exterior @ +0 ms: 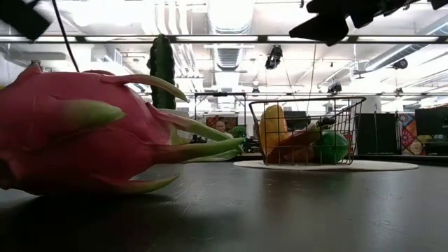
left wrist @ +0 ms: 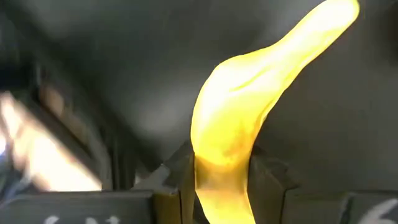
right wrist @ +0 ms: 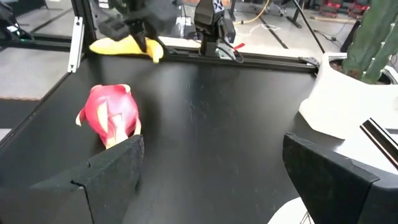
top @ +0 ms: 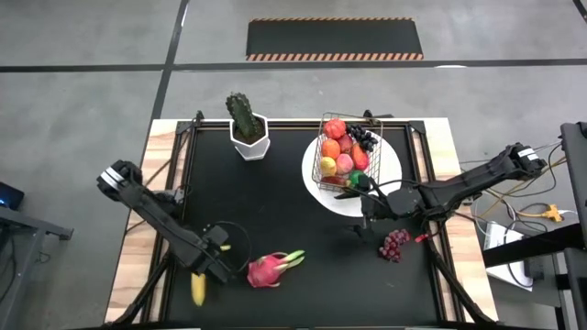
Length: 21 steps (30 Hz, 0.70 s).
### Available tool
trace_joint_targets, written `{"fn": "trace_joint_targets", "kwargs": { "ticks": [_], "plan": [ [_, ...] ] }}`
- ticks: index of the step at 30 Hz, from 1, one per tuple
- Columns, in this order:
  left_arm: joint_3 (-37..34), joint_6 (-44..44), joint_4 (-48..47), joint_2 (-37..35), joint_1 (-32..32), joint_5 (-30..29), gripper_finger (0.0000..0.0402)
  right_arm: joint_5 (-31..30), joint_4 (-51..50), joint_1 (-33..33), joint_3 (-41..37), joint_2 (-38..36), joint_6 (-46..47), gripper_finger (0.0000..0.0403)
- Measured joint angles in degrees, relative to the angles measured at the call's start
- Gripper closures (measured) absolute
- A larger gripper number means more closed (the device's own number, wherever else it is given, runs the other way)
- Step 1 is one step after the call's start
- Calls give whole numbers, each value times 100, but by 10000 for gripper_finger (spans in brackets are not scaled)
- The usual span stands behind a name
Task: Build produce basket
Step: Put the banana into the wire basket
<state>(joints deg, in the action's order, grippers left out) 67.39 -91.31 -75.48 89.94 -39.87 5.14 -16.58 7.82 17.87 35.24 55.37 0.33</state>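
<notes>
The pink dragon fruit is lying closest to the low camera, filling the left of that view, its long axis running across the table with its green-tipped leaves pointing toward the wire basket. From above it is sitting near the front edge of the black table, leaves aimed toward the right arm's side.

The left arm is reaching in low from the left edge, bent at the elbow, and its left gripper is at the front left corner, pinching the yellow banana between its fingers. The banana is held up lengthwise front to back, both ends over the table near its front edge.

The right arm is stretching in from the right, and its right gripper is hovering with its fingers spread wide, empty, just in front of the round white plate.

One basket is standing on the plate, piled with several fruits. One bunch of purple grapes is lying near the right gripper. One cactus in a white pot is standing at the back.
</notes>
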Motion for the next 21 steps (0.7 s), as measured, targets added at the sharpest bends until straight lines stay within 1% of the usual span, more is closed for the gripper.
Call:
{"fn": "trace_joint_targets", "kwargs": {
  "ticks": [3,5,9,12,15,17,19,21],
  "plan": [
    [226,363,30,-264,-3,-1229,313,3,457,2,-224,0,-116,37],
    [403,622,45,-420,2,-1938,312,3,847,2,-413,0,-168,37],
    [804,1311,55,-591,-2,-3020,311,4,1359,2,-653,0,-191,37],
    [1062,1967,251,-668,-4,-4016,310,7,1392,2,-677,0,-252,37],
    [1105,3070,1009,-698,6,-5046,310,7,1408,2,-677,0,-275,37],
    [1049,4006,1730,-706,32,-5550,309,7,1443,2,-675,0,-317,37],
    [928,4914,2552,-709,104,-5804,309,7,1572,0,-675,0,-416,37],
    [753,5790,3451,-709,228,-5825,309,7,1723,1,-677,0,-476,37]
  ]
}}
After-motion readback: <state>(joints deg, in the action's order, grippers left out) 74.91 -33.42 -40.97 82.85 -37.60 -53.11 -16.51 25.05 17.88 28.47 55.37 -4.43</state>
